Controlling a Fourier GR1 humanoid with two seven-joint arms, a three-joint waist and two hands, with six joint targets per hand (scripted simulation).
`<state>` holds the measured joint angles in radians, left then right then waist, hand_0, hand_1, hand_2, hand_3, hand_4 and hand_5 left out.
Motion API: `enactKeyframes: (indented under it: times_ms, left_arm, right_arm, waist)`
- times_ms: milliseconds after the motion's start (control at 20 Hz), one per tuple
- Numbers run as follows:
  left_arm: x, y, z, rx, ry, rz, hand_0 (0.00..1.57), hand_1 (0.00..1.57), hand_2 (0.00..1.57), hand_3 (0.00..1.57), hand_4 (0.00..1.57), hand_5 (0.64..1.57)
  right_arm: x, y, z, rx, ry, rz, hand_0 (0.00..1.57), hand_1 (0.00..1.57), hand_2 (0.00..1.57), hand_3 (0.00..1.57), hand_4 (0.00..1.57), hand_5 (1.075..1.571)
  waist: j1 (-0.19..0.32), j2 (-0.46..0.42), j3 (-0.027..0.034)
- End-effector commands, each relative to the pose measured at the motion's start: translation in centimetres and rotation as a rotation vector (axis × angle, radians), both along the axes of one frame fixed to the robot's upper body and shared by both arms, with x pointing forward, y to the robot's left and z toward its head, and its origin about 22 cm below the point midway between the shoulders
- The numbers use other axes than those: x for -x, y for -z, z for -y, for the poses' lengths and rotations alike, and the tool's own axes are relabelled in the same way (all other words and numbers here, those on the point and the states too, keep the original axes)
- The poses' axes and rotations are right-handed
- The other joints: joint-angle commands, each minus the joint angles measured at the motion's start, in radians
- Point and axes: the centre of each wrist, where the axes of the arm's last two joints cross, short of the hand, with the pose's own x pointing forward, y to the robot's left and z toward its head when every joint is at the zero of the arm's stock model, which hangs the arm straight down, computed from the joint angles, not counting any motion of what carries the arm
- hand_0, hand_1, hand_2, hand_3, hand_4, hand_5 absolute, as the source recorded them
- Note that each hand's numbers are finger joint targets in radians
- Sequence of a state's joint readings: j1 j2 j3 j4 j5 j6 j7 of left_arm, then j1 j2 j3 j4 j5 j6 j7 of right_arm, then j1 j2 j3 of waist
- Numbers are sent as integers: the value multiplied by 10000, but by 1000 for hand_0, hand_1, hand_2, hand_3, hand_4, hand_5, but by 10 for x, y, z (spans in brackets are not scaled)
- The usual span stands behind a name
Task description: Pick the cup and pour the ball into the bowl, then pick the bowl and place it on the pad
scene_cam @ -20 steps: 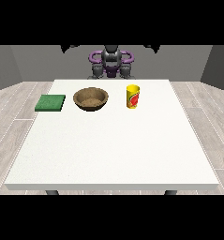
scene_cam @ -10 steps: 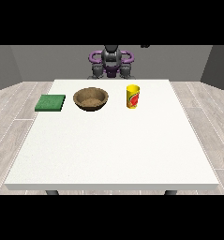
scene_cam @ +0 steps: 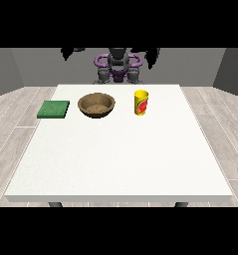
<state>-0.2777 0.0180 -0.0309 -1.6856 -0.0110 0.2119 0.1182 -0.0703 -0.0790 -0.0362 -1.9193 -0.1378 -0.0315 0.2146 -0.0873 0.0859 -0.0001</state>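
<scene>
Green pad point(scene_cam: 54, 109), brown bowl point(scene_cam: 96, 105) and yellow cup point(scene_cam: 141, 102) stand in a row on my bench point(scene_cam: 120, 154). Both my hands, at the view's left point(scene_cam: 70, 52) and right point(scene_cam: 151, 54), hang raised well behind them; finger state cannot be told.

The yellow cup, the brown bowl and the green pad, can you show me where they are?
yellow cup point(scene_cam: 141, 102), front view, on its side wall with the red mark.
brown bowl point(scene_cam: 109, 105), front view, on its right rim.
green pad point(scene_cam: 53, 109), front view, on its flat top.
</scene>
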Motion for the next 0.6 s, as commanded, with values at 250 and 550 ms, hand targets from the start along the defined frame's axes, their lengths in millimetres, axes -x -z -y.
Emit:
enactKeyframes:
  times_ms: [250, 550]
  left_arm:
    - [-24, 53, -24, -645, -456, 1174, 0, 0, 0, 0, 407, 1484]
    - [-28, 103, -45, -738, 81, 278, 0, 0, 0, 0, 0, 1451]
  right_arm:
    - [-17, -3, 23, 42, -387, 1511, 0, 0, 0, 0, 678, 1547]
    - [-18, 12, 46, -1, -98, 1173, 0, 0, 0, 0, 667, 1559]
  waist:
    - [-456, 1898, -3]
    - [-334, 1374, -2]
